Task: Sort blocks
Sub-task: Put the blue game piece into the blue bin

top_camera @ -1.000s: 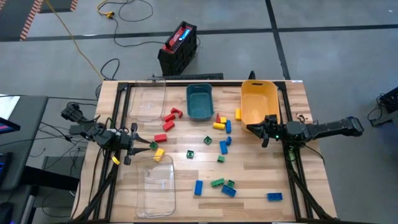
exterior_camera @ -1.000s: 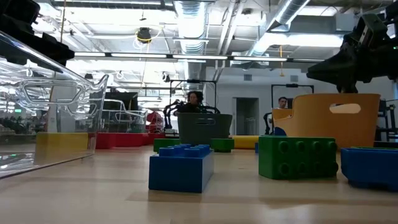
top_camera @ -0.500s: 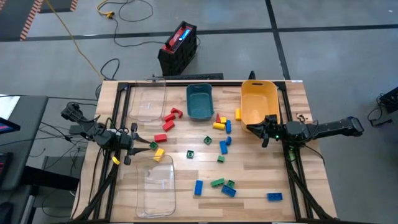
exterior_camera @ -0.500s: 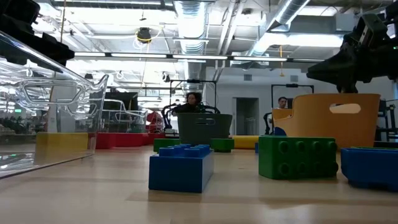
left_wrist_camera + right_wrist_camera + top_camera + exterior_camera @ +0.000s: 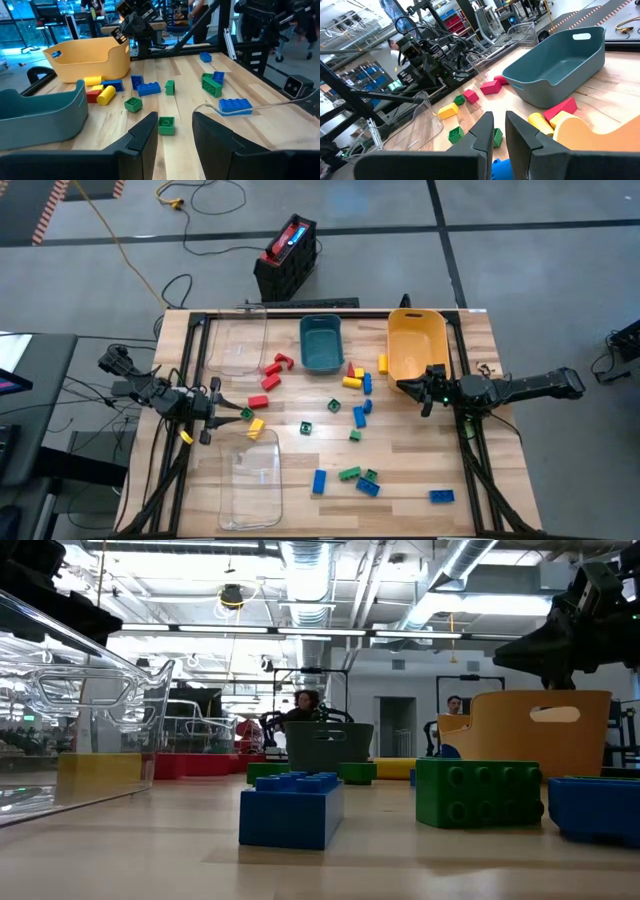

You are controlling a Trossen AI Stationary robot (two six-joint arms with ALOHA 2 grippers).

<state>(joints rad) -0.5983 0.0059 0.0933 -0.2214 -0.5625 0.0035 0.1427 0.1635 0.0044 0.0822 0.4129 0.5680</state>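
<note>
Blocks point(image 5: 354, 412) lie loose across the mid worktop point(image 5: 420, 460), between the teal bin point(image 5: 322, 343), the yellow bin point(image 5: 416, 345) and the clear trays point(image 5: 253, 476); none sit in a pincer. Left pincer point(image 5: 175, 131) is part-open and empty; right pincer point(image 5: 499, 131) is nearly closed and empty. Judged light, rigid, smooth plastic: pinch across flat side walls, not the studs, since they could skid or tip.
</note>
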